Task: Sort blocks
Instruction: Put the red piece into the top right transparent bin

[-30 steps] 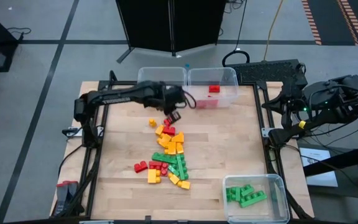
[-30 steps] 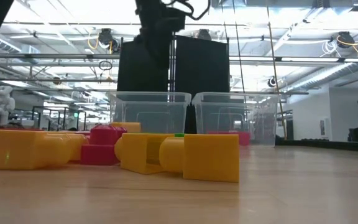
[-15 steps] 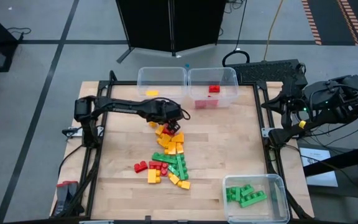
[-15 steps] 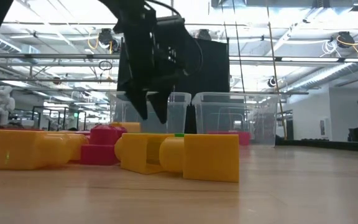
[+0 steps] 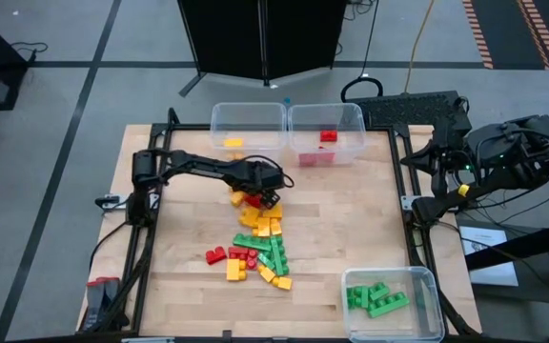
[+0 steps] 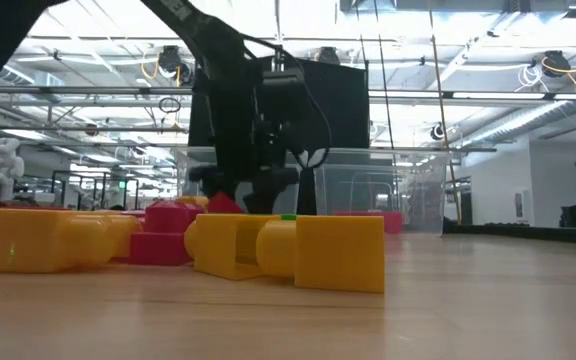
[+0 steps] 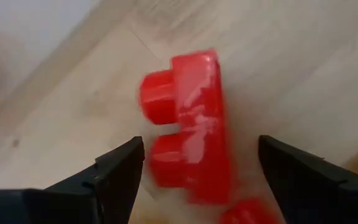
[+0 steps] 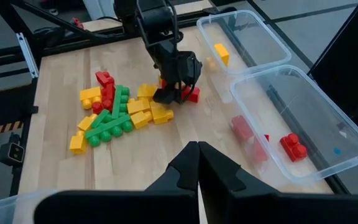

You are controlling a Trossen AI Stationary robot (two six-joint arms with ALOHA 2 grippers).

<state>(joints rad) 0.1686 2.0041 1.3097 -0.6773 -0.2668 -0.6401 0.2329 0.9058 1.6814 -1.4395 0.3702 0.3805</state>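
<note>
Over the wooden tabletop [image 5: 351, 210], our left end effector [image 5: 268, 197] hangs spread wide astride a red brick [image 7: 188, 124] at the far edge of the loose pile of blocks [image 5: 255, 238], its fingers [image 7: 114, 171] clear of the brick on both sides. Our right end effector [image 8: 197, 163] waits off the tabletop's right side, pinched closed on nothing. We judge the brick light, rigid and smooth, likely to skid or twist if nudged, so we would squeeze its two flat side faces rather than the studs. One far bin [image 5: 327, 143] holds red bricks, its neighbour [image 5: 246, 124] a yellow one.
</note>
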